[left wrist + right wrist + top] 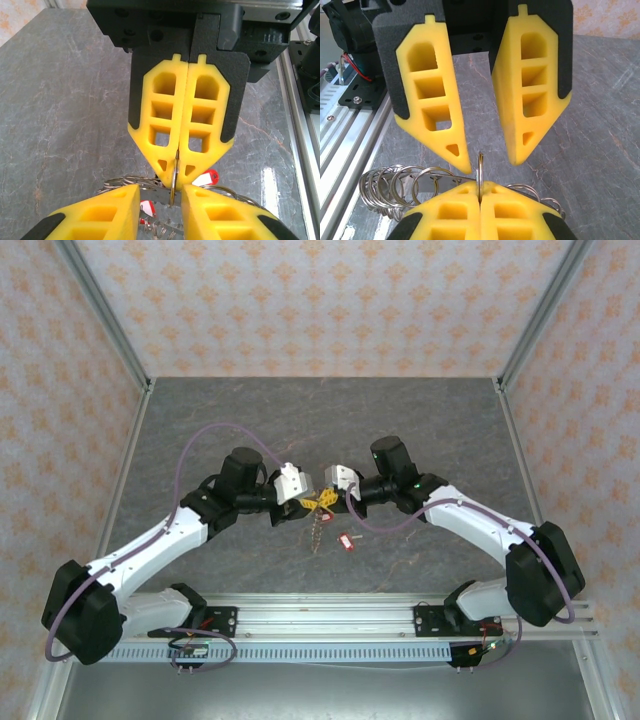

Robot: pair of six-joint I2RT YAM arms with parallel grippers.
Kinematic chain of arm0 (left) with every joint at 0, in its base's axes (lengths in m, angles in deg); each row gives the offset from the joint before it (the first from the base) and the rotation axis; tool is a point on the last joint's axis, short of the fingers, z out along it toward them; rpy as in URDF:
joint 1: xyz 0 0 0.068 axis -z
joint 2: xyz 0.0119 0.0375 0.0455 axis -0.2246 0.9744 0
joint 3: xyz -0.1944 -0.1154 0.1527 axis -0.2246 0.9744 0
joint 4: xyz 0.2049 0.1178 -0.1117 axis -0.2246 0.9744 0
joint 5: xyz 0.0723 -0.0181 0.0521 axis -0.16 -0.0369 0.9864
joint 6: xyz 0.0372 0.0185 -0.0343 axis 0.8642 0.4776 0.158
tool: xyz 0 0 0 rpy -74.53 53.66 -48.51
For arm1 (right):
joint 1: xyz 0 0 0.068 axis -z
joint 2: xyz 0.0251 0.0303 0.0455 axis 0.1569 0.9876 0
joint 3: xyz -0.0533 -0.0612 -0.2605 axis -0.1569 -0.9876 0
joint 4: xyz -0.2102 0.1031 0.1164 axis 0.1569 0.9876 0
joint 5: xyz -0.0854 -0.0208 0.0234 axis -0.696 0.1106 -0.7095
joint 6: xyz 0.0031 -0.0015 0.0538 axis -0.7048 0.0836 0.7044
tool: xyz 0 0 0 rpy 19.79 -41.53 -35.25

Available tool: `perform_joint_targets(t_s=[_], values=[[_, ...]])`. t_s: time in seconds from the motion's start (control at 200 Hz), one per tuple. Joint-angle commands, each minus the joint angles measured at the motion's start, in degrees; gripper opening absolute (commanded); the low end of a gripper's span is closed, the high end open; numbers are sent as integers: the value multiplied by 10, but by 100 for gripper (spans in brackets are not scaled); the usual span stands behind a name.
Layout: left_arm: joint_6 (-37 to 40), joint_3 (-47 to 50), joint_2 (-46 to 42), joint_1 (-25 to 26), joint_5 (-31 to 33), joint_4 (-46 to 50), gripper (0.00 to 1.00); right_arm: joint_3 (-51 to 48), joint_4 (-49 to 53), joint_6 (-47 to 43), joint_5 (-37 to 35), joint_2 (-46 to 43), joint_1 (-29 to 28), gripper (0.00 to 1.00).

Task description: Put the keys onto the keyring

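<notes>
The right gripper (480, 192) is clamped tight, its two yellow fingers pressed flat together with the keyring (480, 167) pinched between the tips. The thin grey hoop stands edge-on and upright, rising out of that seam. Facing it tip to tip, the left gripper (161, 195) is partly parted: its yellow fingers (117, 210) flank the keyring on either side with a gap to each, and it has hold of nothing that can be made out. In the right wrist view the top of the keyring reaches into the space between the left fingertips without touching either. Just left of the keyring in that view, a row of small split rings (395, 185) fans out along a flat metal piece, and a few more loops show just to the keyring's right. From above, the keys (318, 525) show as a bunch just on the near side of the keyring; whether they hang free or rest on the surface cannot be told. In the left wrist view, red tags (209, 177) lie close to either side of the keyring, below the tips. One loose key (347, 540) with a red tag lies near the keyring, to its right and apart from the bunch, on the grey marbled table (200, 430). The arms' mounting rail (330, 625) runs well to the near side of the keyring.
</notes>
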Motion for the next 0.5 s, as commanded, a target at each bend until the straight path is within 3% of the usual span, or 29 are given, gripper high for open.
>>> perform_joint_targets(t_s=[0.0, 0.265, 0.495], values=[[18, -26, 9, 6, -19, 26, 25, 12, -35, 3, 34, -7, -3, 0], [25, -40, 22, 9, -21, 33, 18, 12, -35, 6, 35, -7, -3, 0], [35, -39, 23, 10, -14, 53, 19, 10, -37, 6, 31, -11, -4, 0]])
